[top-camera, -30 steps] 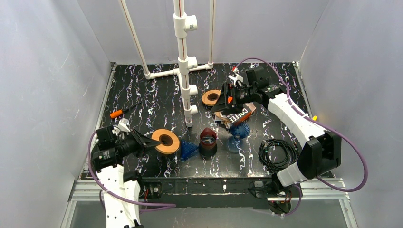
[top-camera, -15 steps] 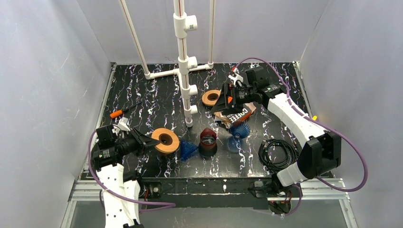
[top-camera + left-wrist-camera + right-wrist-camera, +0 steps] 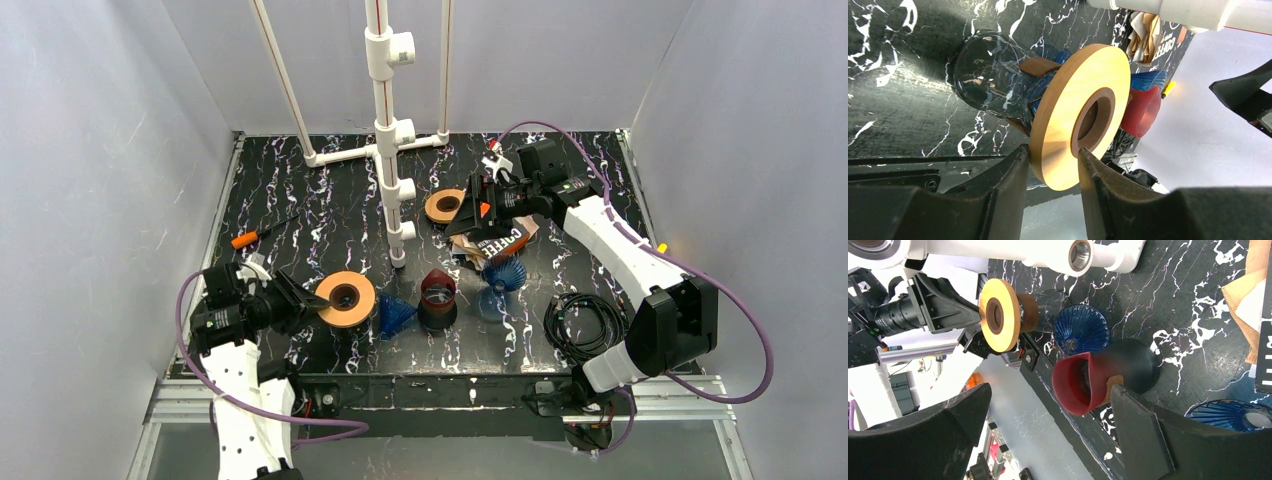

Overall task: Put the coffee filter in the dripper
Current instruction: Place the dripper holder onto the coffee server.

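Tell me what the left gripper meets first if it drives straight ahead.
The left gripper is shut on the wooden ring. Just beyond the ring, the blue dripper would probably be hit first, though depth is hard to judge.

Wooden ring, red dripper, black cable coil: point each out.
wooden ring [image 3: 1063, 105], left wrist view, flat face beside the hole
red dripper [image 3: 1065, 390], right wrist view, red wall near the rim
black cable coil [image 3: 556, 325], top external view, left side of loop

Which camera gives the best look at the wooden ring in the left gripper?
Left wrist: the wooden ring fills the frame, its rim clamped in the left gripper. Top external shows it small, from above; right wrist shows it far off, in the upper left.
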You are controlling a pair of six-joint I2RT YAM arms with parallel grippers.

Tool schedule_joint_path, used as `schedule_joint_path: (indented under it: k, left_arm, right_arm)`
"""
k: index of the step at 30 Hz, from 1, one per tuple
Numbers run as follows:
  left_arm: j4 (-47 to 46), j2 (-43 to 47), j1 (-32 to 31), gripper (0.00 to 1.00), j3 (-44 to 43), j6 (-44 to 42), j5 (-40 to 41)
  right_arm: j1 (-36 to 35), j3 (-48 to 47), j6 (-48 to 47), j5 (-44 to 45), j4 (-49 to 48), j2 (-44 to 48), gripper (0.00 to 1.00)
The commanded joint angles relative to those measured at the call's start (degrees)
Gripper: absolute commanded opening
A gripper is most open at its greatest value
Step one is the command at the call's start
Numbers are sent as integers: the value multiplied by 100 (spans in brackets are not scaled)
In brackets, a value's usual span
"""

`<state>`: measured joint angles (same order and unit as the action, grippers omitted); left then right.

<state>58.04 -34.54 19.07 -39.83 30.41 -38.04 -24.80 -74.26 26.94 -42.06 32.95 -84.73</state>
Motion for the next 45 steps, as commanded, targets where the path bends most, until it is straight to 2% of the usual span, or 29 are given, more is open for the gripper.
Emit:
schedule_joint_path:
  k: [1,8,15,17,23,32,45]
  left_arm:
    - [214,-92,38,41,-279,-94,265]
    - [256,-157,39,61,-182,31,375]
    - [-23,-124,38,76,122,250,-18]
    - [-138,-87,38,90,195,327,-141]
    - [-642,-41,40,98,669,845,-632]
    - [-1573,165,35,98,1280,1755,-985]
    - [-2334,415,36,87,1834,2596,-1008]
  right_arm:
    - [19,-115,-102,17,-78,0,98]
    - [36,-115,-119,24,-95,-37,98]
    - [62,-123,-134,29,-120,-70,98]
    - [70,-124,-135,28,-130,-79,98]
    - [105,-100,-135,31,-165,-79,98]
    - [133,-36,-124,13,-226,-71,98]
    - [159,24,-115,1,-271,-66,98]
